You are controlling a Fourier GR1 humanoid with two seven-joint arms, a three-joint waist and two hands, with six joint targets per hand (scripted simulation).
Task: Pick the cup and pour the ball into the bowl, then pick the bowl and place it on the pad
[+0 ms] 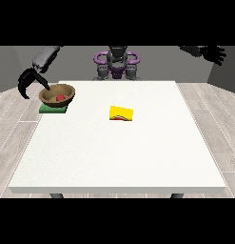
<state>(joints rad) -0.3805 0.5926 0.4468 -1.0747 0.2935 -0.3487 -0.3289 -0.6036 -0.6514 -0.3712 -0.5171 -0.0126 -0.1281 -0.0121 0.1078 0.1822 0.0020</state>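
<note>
Wooden bowl (57,94) with red ball (59,97) sits on the green pad (53,109), the hand at the view's left (31,81) beside it, fingers curled, empty.

We see a wooden bowl (57,94) holding a red ball (60,97), resting on a green pad (53,109) near the white table's (119,152) far corner. The hand at the view's left (29,82) hangs just beside the bowl, fingers curved downward. A yellow cup (121,114) lies tipped mid-table. The hand at the view's right (215,54) is raised, fingers spread.
</note>
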